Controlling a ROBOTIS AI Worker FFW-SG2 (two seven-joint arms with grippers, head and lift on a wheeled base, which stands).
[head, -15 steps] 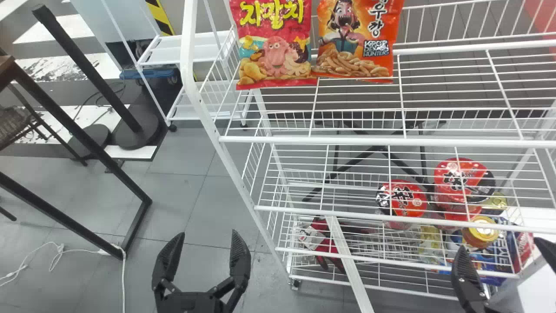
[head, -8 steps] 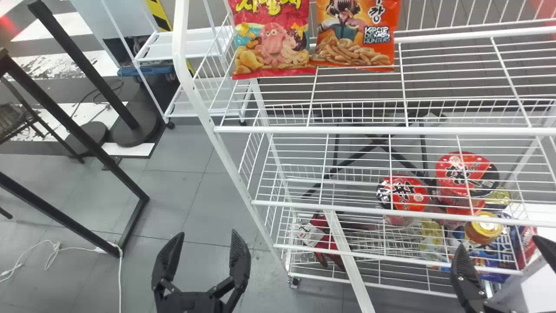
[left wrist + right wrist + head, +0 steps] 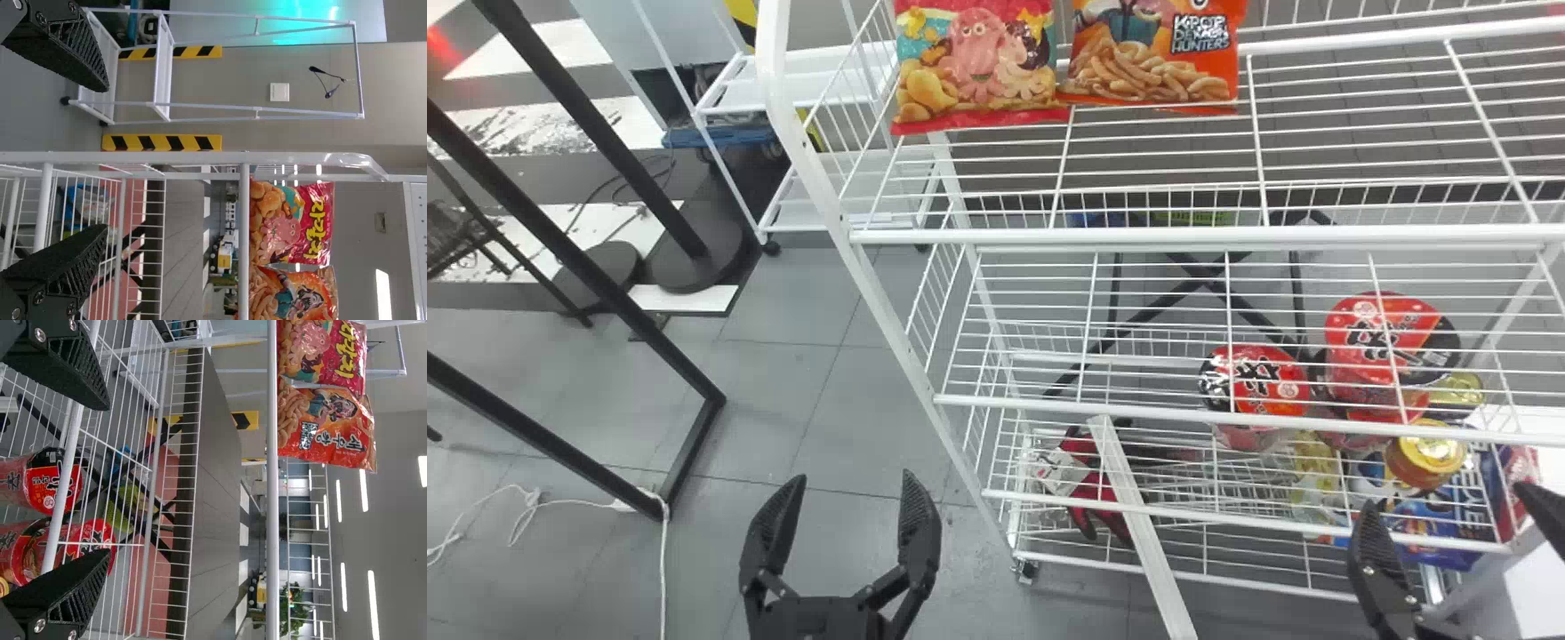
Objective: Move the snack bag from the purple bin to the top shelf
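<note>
In the head view my left gripper (image 3: 847, 482) is open left of the white rack, nothing between its fingers. My right gripper (image 3: 1448, 500), also open and empty, is at the lower right before the rack's lower part. A pink-red snack bag (image 3: 974, 67) and an orange snack bag (image 3: 1152, 62) stand side by side at the left of the top shelf (image 3: 1183, 236). Both wrist views show the pink-red bag (image 3: 313, 223) (image 3: 327, 350) and orange bag (image 3: 300, 293) (image 3: 327, 427), beyond my left gripper (image 3: 103, 159) and right gripper (image 3: 105, 480).
Cup noodles (image 3: 1258, 382) and a gold-lidded jar (image 3: 1424, 453) sit low in the rack at right, with red gloves (image 3: 1094, 502) to their left. A black metal frame (image 3: 605, 284) and a smaller white rack (image 3: 845, 169) stand at left.
In the head view the rack and both snack bags have shifted upward, and the rack's left post a little to the left. Both grippers hold the same place in that view, still open.
</note>
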